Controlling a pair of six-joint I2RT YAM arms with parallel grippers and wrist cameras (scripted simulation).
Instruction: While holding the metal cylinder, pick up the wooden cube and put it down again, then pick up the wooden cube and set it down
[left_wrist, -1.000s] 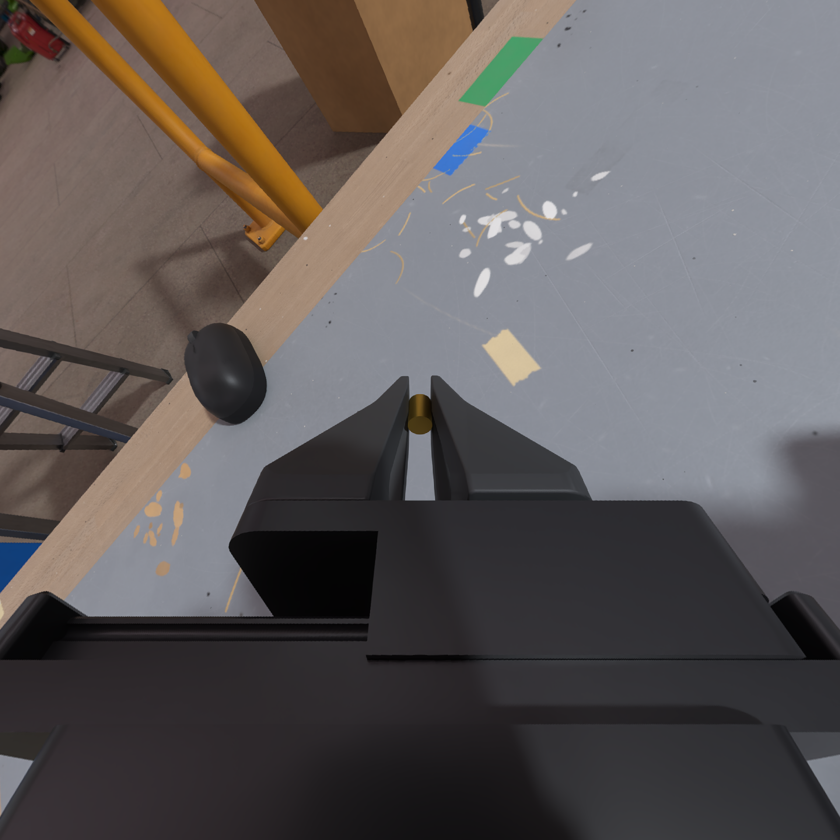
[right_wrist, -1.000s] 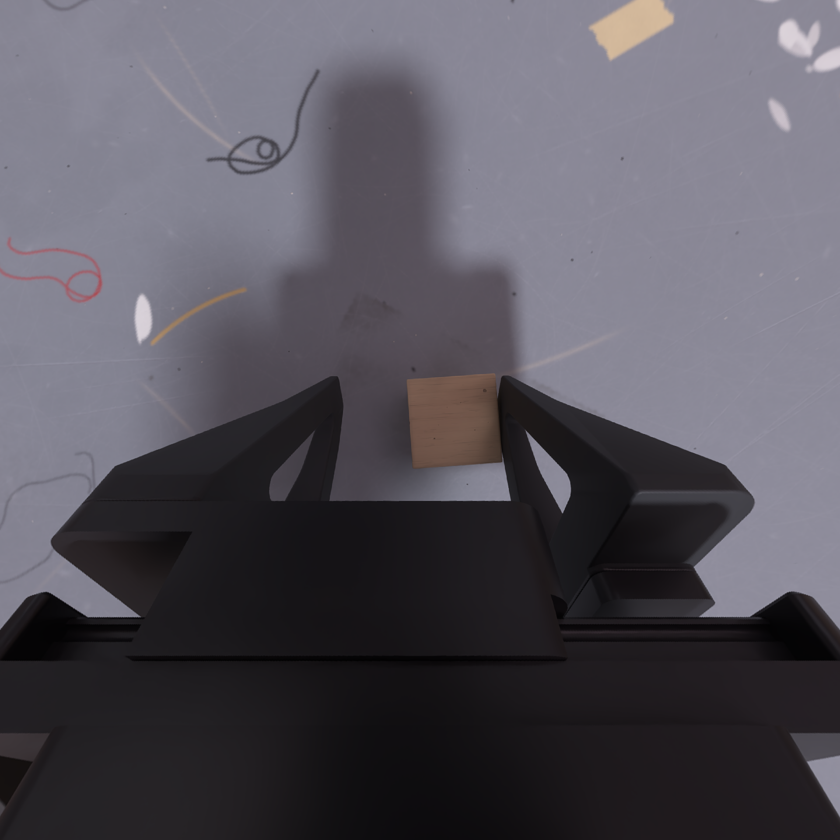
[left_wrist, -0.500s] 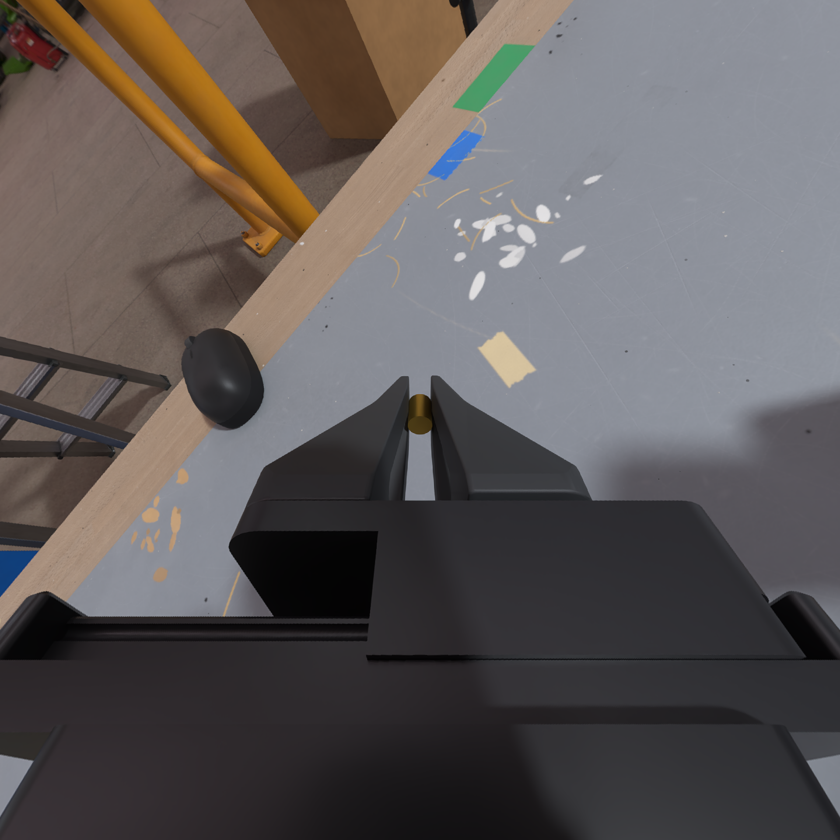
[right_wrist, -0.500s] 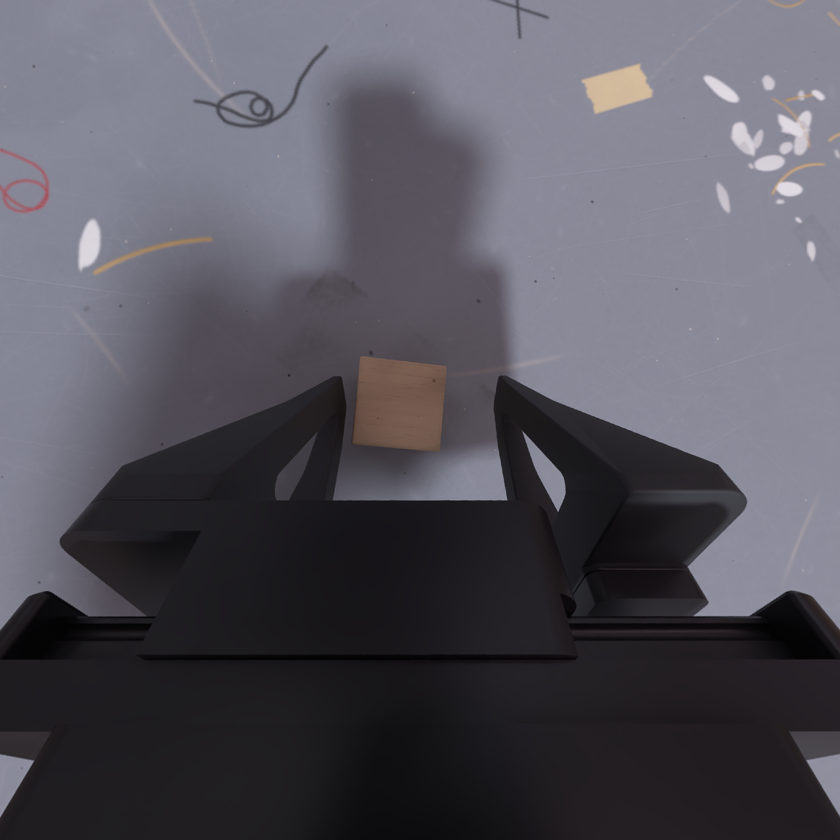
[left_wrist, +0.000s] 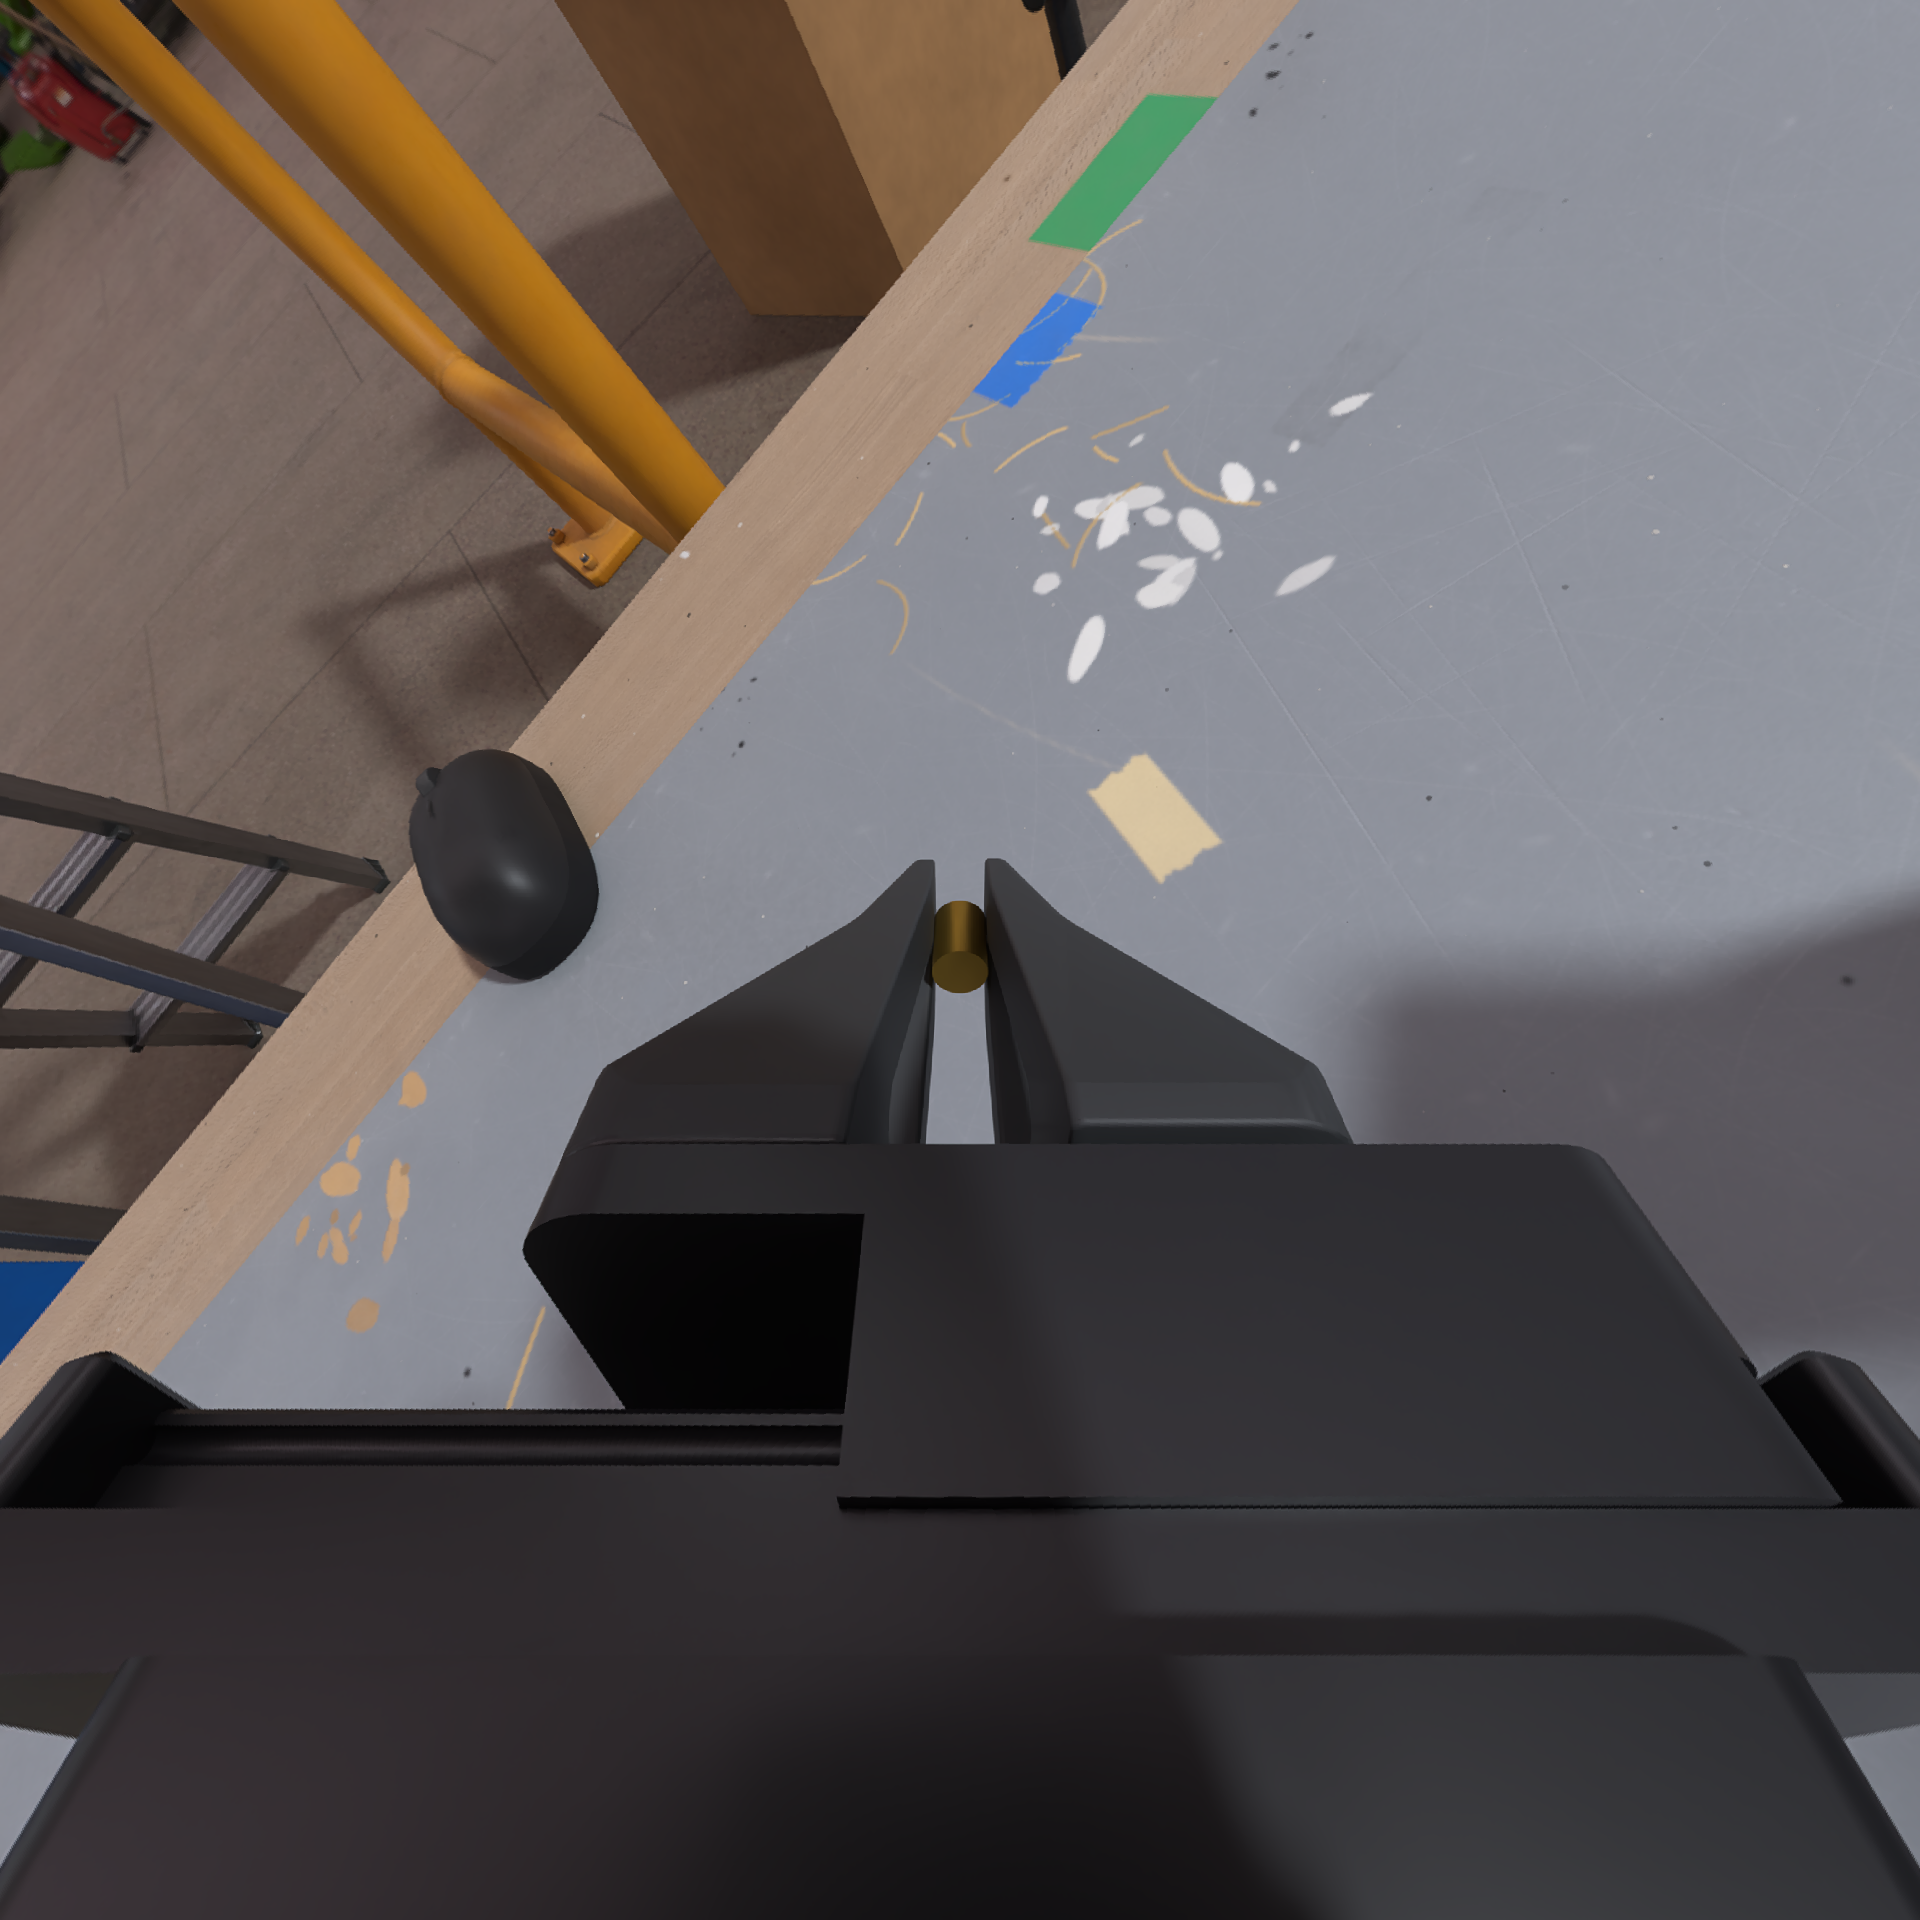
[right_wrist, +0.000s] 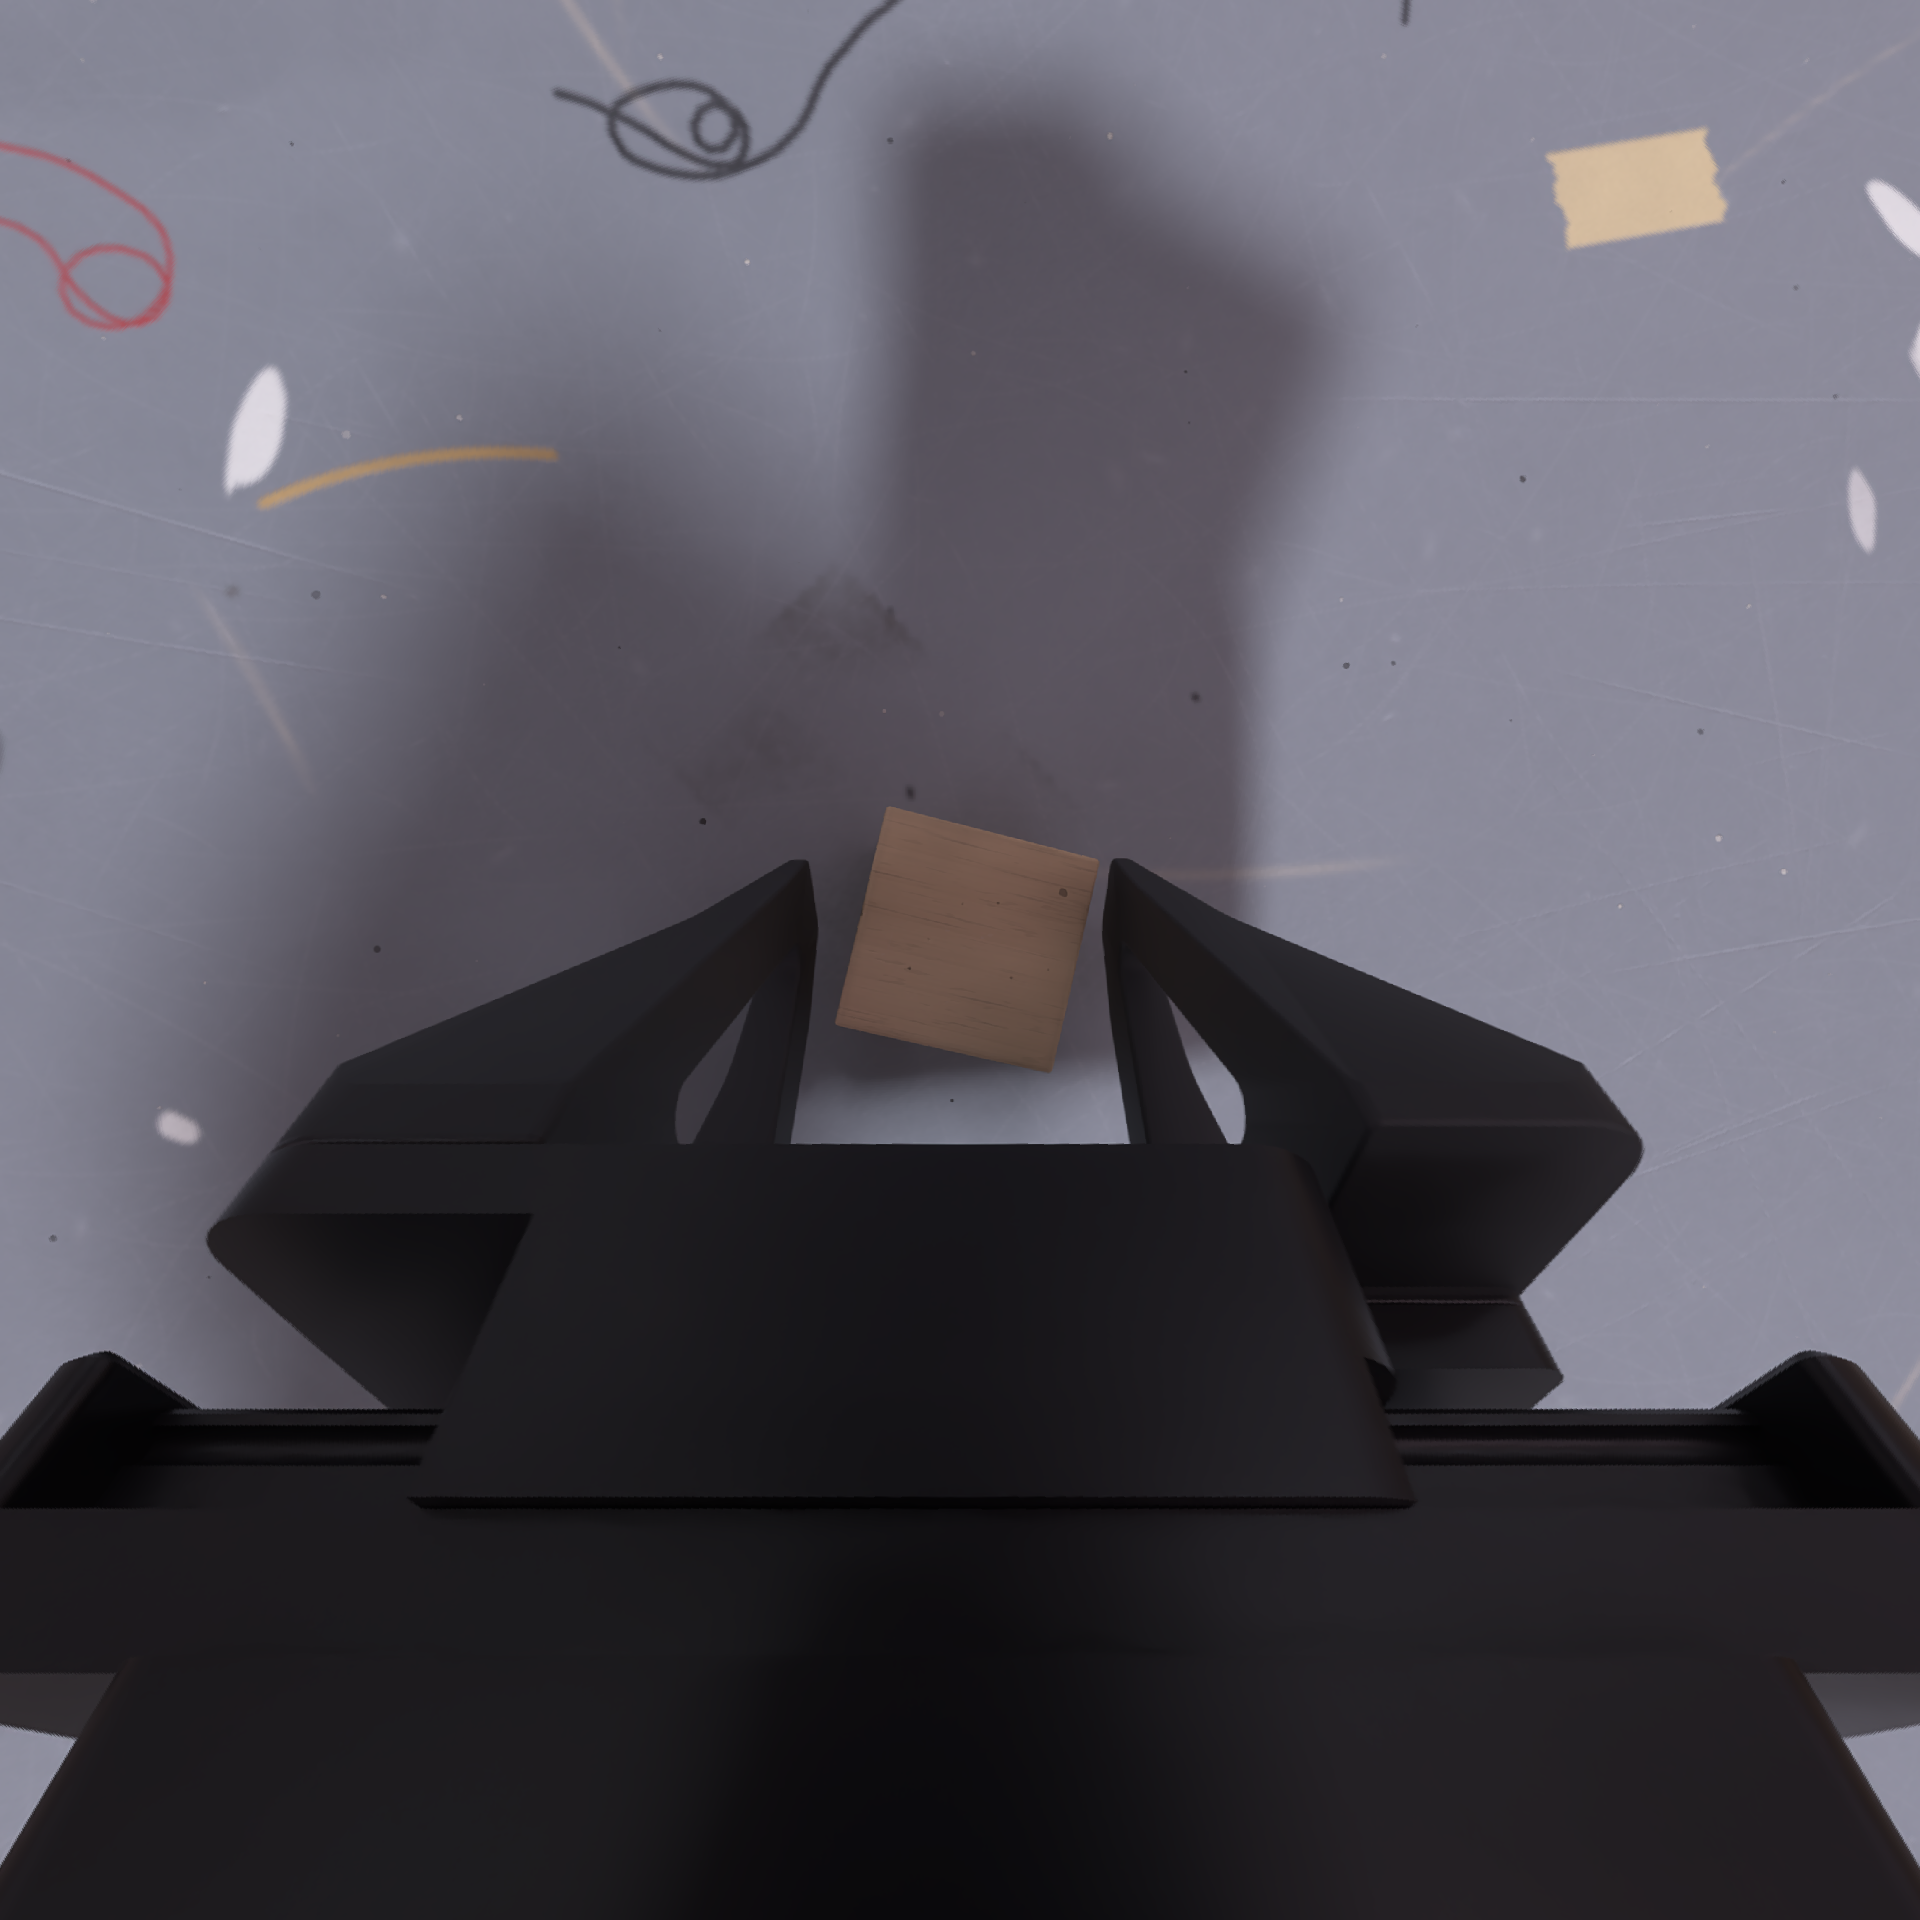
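In the left wrist view my left gripper (left_wrist: 959, 875) is shut on the small brass-coloured metal cylinder (left_wrist: 958, 948), held between the fingertips above the grey table (left_wrist: 1455, 727). In the right wrist view the wooden cube (right_wrist: 966, 945) lies slightly turned on the table, in the arm's shadow. My right gripper (right_wrist: 958, 875) is low over it with one finger on each side. The right finger (right_wrist: 1127, 935) is at the cube's upper right corner. A narrow gap shows between the left finger (right_wrist: 795, 935) and the cube.
A black rounded object (left_wrist: 504, 862) sits on the table's wooden edge (left_wrist: 727, 613) to the left. Beyond the edge are yellow posts (left_wrist: 436, 239), a wooden box (left_wrist: 790, 135) and a metal frame (left_wrist: 135, 935). Beige tape (left_wrist: 1153, 818), green tape (left_wrist: 1122, 171) and blue tape (left_wrist: 1034, 348) lie flat.
The right gripper has centred on the cube, come lower, and its fingers have narrowed around it. The left gripper still holds the cylinder and has drifted slightly.
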